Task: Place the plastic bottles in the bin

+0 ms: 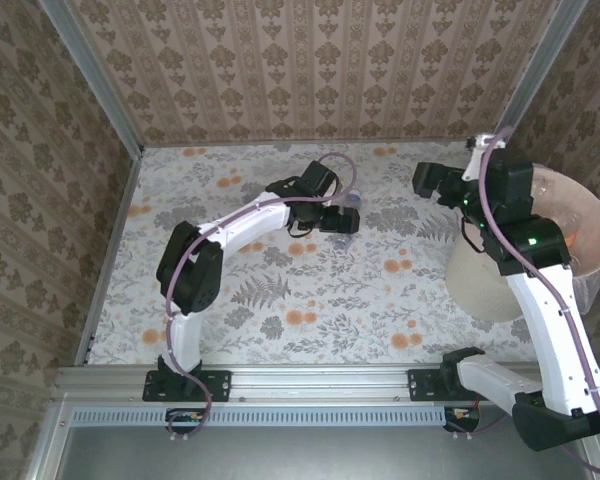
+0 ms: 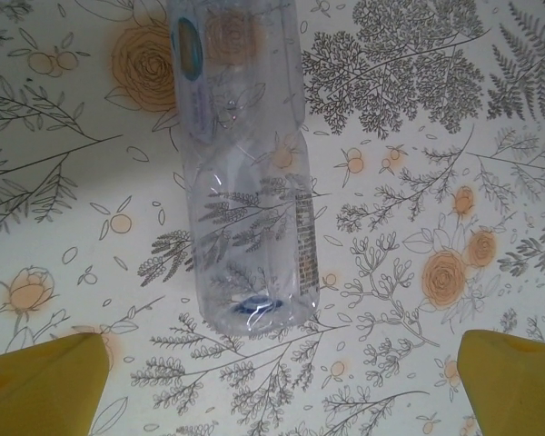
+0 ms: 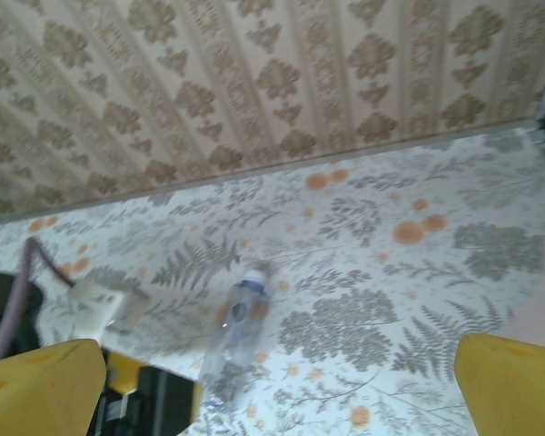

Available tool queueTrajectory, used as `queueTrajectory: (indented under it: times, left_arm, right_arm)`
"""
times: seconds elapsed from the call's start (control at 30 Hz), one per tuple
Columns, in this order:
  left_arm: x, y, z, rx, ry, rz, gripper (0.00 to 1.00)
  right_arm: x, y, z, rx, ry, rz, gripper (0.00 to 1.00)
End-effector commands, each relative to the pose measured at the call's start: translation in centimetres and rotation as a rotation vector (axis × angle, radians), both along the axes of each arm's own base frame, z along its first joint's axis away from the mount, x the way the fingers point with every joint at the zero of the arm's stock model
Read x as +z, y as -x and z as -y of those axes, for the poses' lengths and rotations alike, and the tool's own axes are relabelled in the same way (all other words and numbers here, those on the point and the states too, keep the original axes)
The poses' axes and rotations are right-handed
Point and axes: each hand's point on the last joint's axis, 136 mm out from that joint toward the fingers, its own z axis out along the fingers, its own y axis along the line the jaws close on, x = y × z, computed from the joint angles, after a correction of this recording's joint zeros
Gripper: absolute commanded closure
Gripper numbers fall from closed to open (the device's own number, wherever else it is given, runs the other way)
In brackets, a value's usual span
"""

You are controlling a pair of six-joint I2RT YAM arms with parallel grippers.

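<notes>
Yellow-tipped and spread wide apart, the left gripper (image 2: 280,386) hangs released over the table, grasping nothing. Just ahead of it, at 12 o'clock in the left wrist view, a clear plastic bottle with a blue label (image 2: 245,182) lies on its side on the white floral tablecloth (image 2: 418,300). Its near end is about level with the jaw tips and touches neither. From above, the left arm (image 1: 245,225) rises from its base, bends at the elbow and stretches toward 2 o'clock. Its wrist is turned down over the bottle (image 1: 349,218), which sits at about 12 o'clock from the table's middle. The right gripper (image 3: 277,386) is likewise released and empty, jaws wide, raised and facing the bottle (image 3: 232,341) and the patterned wall (image 3: 254,73). The right arm (image 1: 555,310) folds up beside the pale pink round bin (image 1: 485,285), at 3 o'clock on the table.
</notes>
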Motion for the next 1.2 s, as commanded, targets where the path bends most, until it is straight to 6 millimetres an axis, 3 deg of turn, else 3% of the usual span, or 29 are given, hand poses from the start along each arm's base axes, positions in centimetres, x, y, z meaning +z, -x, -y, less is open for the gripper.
queueTrajectory:
  times: [0.0, 0.33, 0.5, 0.57, 0.63, 0.73, 0.87, 0.97, 1.17]
  left_arm:
    - [-0.8, 0.7, 0.3, -0.024, -0.052, -0.021, 0.00]
    - [-5.1, 0.4, 1.9, -0.083, -0.223, 0.002, 0.03]
    - [-6.9, -1.3, 1.7, -0.066, -0.302, 0.042, 0.15]
    - [-7.2, -1.8, 1.6, -0.059, -0.320, 0.064, 0.24]
    - [-7.5, -2.1, 1.5, -0.055, -0.320, 0.069, 0.33]
    - [-7.7, -2.0, 1.1, -0.051, -0.316, 0.063, 0.38]
    - [-6.7, -2.0, 0.5, -0.034, -0.252, 0.072, 0.44]
    - [-4.8, -2.0, 0.1, -0.026, -0.153, 0.102, 0.47]
    - [1.2, -1.4, -1.6, -0.032, 0.064, 0.232, 0.48]
  right_arm:
    - [-0.5, -1.4, -1.6, 0.023, -0.035, 0.010, 0.00]
    - [-2.9, -2.4, -3.7, 0.066, -0.033, -0.053, 0.00]
    - [-3.4, -2.2, -3.3, 0.049, -0.021, -0.058, 0.00]
    - [-3.6, -2.2, -3.1, 0.037, -0.020, -0.060, 0.00]
    - [-3.8, -2.2, -2.8, 0.015, -0.020, -0.059, 0.00]
    - [-3.9, -2.4, -2.0, -0.034, -0.023, -0.048, 0.00]
    - [-3.3, -2.8, -1.8, -0.056, -0.040, -0.008, 0.00]
    - [-2.8, -3.3, -1.9, -0.066, -0.069, 0.031, 0.00]
    - [-3.1, -4.7, -4.2, 0.023, -0.142, 0.037, 0.00]
